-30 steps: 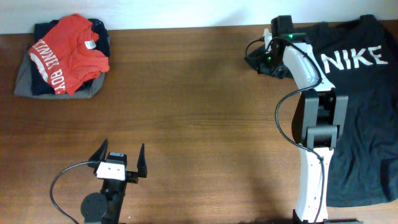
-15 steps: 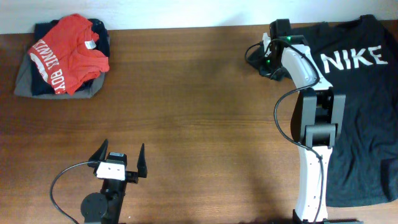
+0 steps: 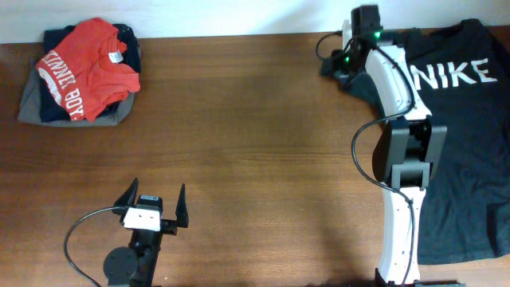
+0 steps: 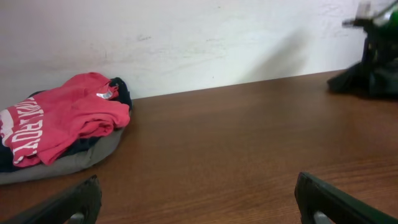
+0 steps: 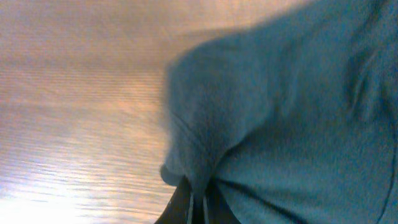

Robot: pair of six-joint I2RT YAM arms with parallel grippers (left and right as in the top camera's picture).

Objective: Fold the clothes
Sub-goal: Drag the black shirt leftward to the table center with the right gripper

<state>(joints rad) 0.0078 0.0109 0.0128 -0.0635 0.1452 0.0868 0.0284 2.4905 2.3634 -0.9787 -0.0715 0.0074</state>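
**Item 1. Black T-shirt** (image 3: 470, 143). Short-sleeved, with white "NIKE" lettering on the chest. In the overhead view it lies spread flat on the table (image 3: 255, 143), chest up, along the 3 o'clock side from about 1 to 4 o'clock. The collar is toward 12, and the right edge is cut off by the frame. The sleeve at the shirt's 10 o'clock corner is lifted off the table by the right tool. In the right wrist view the cloth (image 5: 292, 112) fills the 3 o'clock half, a fold of it gathered down toward 6.

**Item 2. Right tool** (image 3: 335, 70). It sits at the lifted sleeve, at 1 o'clock on the table. The fingers are clenched, with a ridge of the sleeve cloth pinched between them, as the right wrist view shows (image 5: 198, 202). The white arm crosses over the shirt's body from 5 o'clock.

**Item 3. Left tool** (image 3: 156, 195). At 7 o'clock on the table, well apart from the shirt. It is released, the fingers splayed wide with bare wood between them (image 4: 198, 186), and holds nothing.

**Item 4. Pile of garments** (image 3: 88, 68). At 10 o'clock, by the table's far edge. A red tee with white lettering (image 4: 56, 121) lies on top, over a dark piece and a grey piece.

**Item 5. Wall** (image 4: 186, 43). Pale, behind the table at 12 o'clock.
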